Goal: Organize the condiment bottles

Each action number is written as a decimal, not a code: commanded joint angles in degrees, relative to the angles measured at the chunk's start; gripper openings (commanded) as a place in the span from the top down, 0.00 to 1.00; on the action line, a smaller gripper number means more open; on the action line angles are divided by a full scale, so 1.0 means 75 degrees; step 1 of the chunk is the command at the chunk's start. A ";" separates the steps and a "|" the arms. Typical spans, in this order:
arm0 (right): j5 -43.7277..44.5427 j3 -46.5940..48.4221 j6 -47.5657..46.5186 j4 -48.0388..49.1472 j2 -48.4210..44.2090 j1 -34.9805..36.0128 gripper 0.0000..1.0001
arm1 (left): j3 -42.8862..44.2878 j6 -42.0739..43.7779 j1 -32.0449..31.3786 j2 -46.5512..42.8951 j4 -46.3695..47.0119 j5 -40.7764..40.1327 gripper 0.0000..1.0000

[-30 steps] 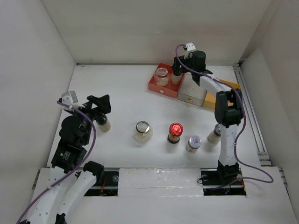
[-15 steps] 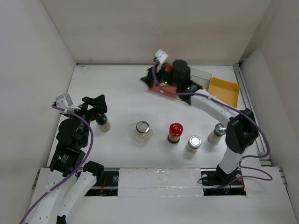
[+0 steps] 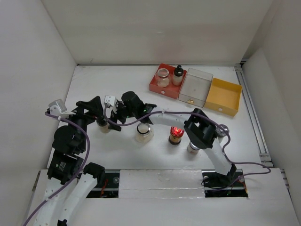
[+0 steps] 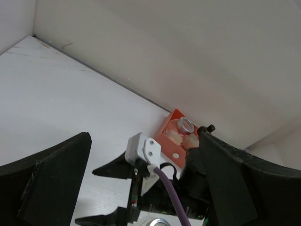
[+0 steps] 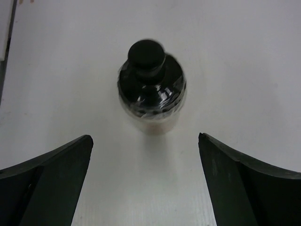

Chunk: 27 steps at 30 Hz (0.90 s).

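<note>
A black-capped bottle [image 3: 102,125] with pale contents stands at the left of the table. My right gripper [image 3: 113,117] reaches across to it, open; in the right wrist view [image 5: 145,137] the bottle [image 5: 150,89] stands ahead of the fingers, not between them. My left gripper [image 3: 96,109] is open and empty high above the table. A silver-lidded jar [image 3: 144,132], a red-capped bottle [image 3: 176,133] and a silver-capped bottle [image 3: 192,148] stand in a row. Another silver cap [image 3: 222,128] peeks out behind the right arm. A jar [image 3: 162,75] and a black-capped bottle [image 3: 178,73] stand in the red tray [image 3: 155,87].
A clear tray [image 3: 197,89] and a yellow tray [image 3: 225,96] sit beside the red one at the back right. The right arm [image 3: 164,117] stretches over the row of bottles. The left wrist view shows the right gripper's white camera block [image 4: 143,148] close ahead. White walls enclose the table.
My right gripper moved away from the red tray and swung across to the bottle at the left. My left gripper drew back slightly to the left.
</note>
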 commanded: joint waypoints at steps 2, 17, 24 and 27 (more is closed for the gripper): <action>0.0106 0.1452 -0.0169 0.0223 0.0458 0.0023 0.00 | -0.0054 0.0034 0.0043 0.0117 0.0301 0.0179 0.06; -0.0398 0.3143 0.0194 -0.0046 0.2017 0.0235 0.00 | -0.0054 0.0174 0.0043 0.0270 0.0301 0.0401 0.06; -0.0983 0.3179 0.0265 0.0211 0.2100 0.0235 0.00 | -0.0054 0.0174 0.0043 0.0270 0.0301 0.0483 0.06; -0.1265 0.3098 0.0265 0.0212 0.2018 0.0235 0.00 | -0.0054 0.0174 0.0043 0.0270 0.0301 0.0483 0.06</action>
